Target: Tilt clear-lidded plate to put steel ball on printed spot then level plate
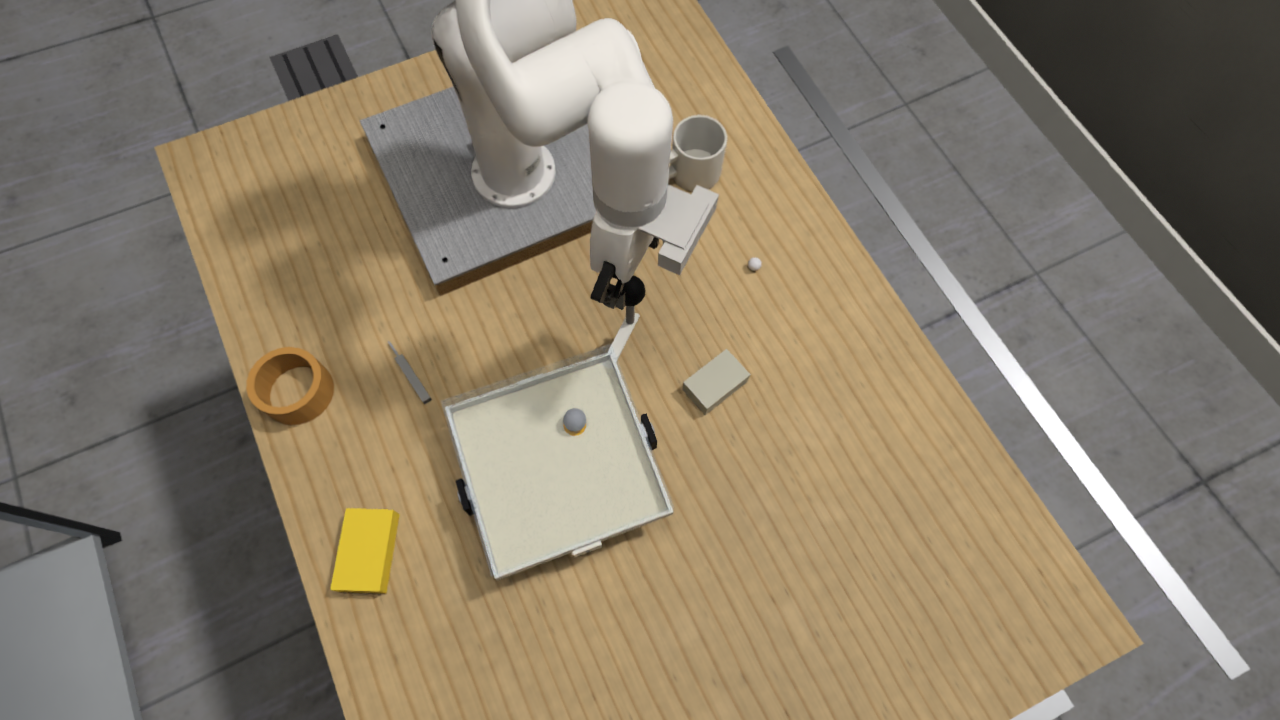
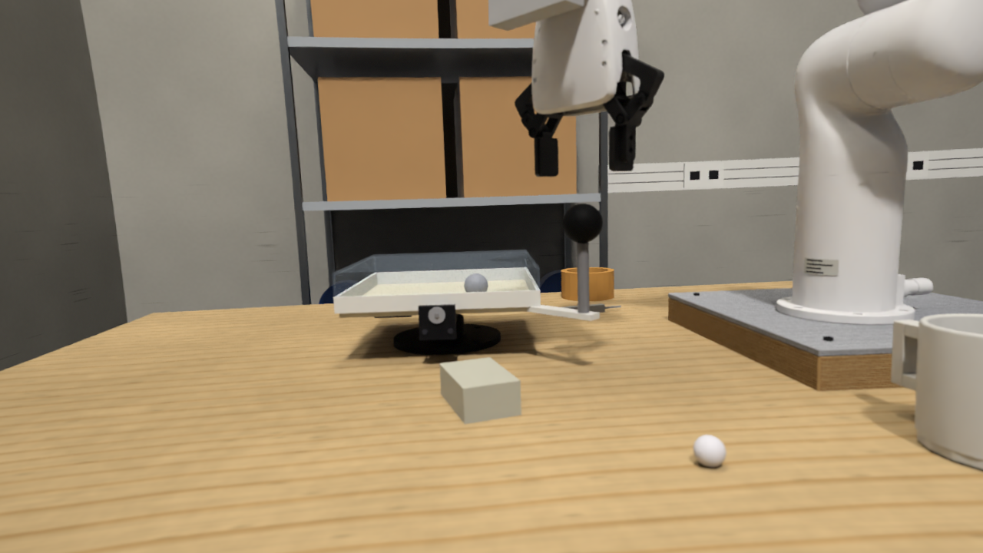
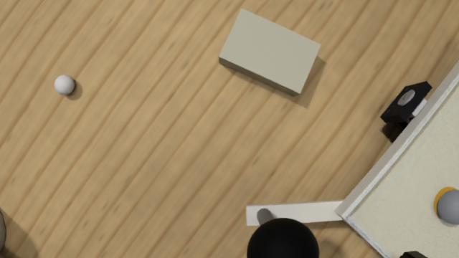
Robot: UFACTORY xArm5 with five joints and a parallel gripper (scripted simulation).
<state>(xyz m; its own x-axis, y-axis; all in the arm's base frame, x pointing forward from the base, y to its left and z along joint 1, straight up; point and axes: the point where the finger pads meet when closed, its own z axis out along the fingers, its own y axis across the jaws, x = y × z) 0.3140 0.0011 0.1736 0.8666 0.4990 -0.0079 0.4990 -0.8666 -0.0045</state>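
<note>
Resting on the orange printed spot point(image 1: 579, 430), the grey steel ball point(image 1: 573, 419) looks placed; white clear-lidded plate point(image 2: 439, 299) level, black gripper point(image 2: 584, 159) open and empty above.

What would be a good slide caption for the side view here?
Open gripper hovers above the black knob of a level, clear-lidded plate, steel ball resting inside.

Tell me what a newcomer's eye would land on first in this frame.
Probably the square clear-lidded plate on its pivot mid-table, with the steel ball sitting on, or almost on, the orange spot. Next, the open gripper hanging empty above the black knob of the plate's corner lever. A beige block lies nearby, apart from the plate.
</note>
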